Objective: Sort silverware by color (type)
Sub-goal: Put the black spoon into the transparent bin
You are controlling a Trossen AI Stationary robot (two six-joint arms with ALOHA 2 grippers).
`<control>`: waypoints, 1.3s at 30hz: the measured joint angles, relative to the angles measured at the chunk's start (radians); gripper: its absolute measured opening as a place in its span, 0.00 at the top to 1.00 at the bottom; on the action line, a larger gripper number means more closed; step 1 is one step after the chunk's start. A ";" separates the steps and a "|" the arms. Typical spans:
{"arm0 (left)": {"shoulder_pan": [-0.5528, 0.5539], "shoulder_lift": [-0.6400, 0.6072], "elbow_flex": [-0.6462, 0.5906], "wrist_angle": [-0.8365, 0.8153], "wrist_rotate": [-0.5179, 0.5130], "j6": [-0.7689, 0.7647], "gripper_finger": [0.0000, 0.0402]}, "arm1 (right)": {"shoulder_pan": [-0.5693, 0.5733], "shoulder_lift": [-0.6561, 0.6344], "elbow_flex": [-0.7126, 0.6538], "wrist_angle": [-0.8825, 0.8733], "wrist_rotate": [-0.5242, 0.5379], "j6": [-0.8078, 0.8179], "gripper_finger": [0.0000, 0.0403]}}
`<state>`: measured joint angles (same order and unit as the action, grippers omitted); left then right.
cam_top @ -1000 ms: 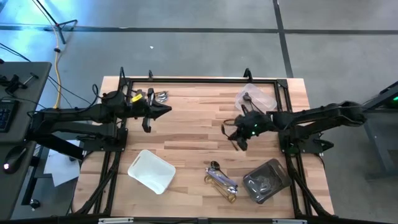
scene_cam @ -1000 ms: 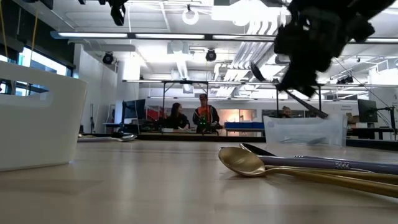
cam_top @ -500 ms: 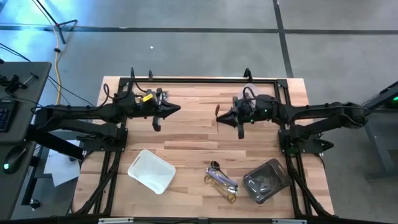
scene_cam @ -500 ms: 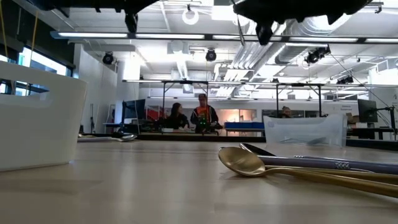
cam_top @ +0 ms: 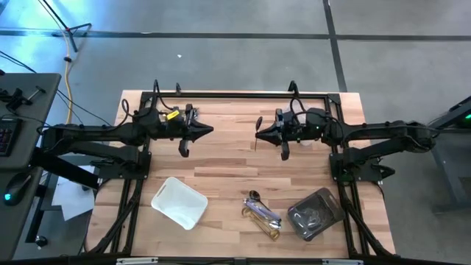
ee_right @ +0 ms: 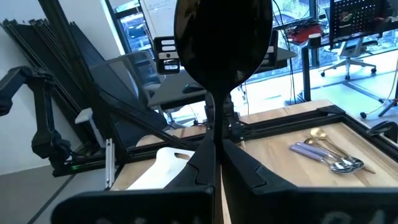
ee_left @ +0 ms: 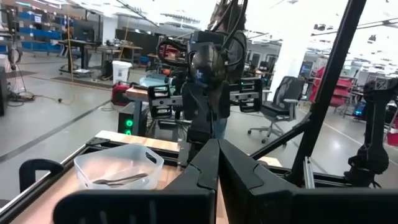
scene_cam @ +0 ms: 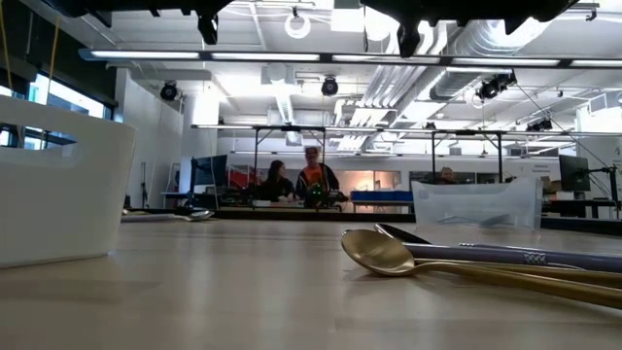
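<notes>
Right gripper (cam_top: 259, 133) raised over the far middle of the wooden table (cam_top: 228, 165), fingers pinched on a dark grey-black metal spoon (ee_right: 222, 46).
We see the left gripper (cam_top: 210, 130) facing it, closed and empty. A gold spoon (scene_cam: 389, 256) and silver pieces (cam_top: 263, 213) lie together near the front edge, between the white plastic tray (cam_top: 179, 202) and a smoky clear tray (cam_top: 315, 213).

The wooden table (cam_top: 221, 165) carries 3 trays: a white tray (cam_top: 179, 202) near the front left, a grey tray (cam_top: 315, 213) at the front right, a clear tray (ee_left: 118, 172) at the back. Spoons (cam_top: 262, 214) lie bunched between the front trays.
</notes>
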<state>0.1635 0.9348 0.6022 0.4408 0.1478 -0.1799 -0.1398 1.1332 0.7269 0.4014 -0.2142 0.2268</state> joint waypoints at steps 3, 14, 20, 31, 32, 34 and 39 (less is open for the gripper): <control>0.000 0.000 0.000 0.000 0.000 0.000 1.00 | 0.000 0.000 0.000 0.000 0.000 0.000 1.00; 0.000 0.000 0.000 0.013 0.000 -0.002 1.00 | 0.000 0.000 0.000 0.000 -0.008 0.008 1.00; 0.000 0.000 0.000 0.013 0.000 -0.002 1.00 | 0.000 0.000 0.000 0.000 -0.010 0.008 1.00; 0.000 0.000 0.000 0.013 -0.001 -0.021 1.00 | 0.000 0.000 0.000 0.000 -0.011 0.009 1.00; 0.000 0.000 0.000 0.013 -0.001 -0.029 1.00 | 0.000 0.000 0.000 0.000 -0.011 0.012 1.00; 0.000 0.000 0.000 0.013 -0.001 -0.036 1.00 | 0.000 0.000 0.000 0.000 -0.011 0.019 1.00; 0.000 0.000 0.000 0.013 -0.002 -0.037 1.00 | 0.000 0.000 0.000 0.000 -0.011 0.019 1.00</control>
<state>0.1635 0.9348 0.6022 0.4541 0.1463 -0.2165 -0.1398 1.1332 0.7265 0.4011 -0.2253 0.2462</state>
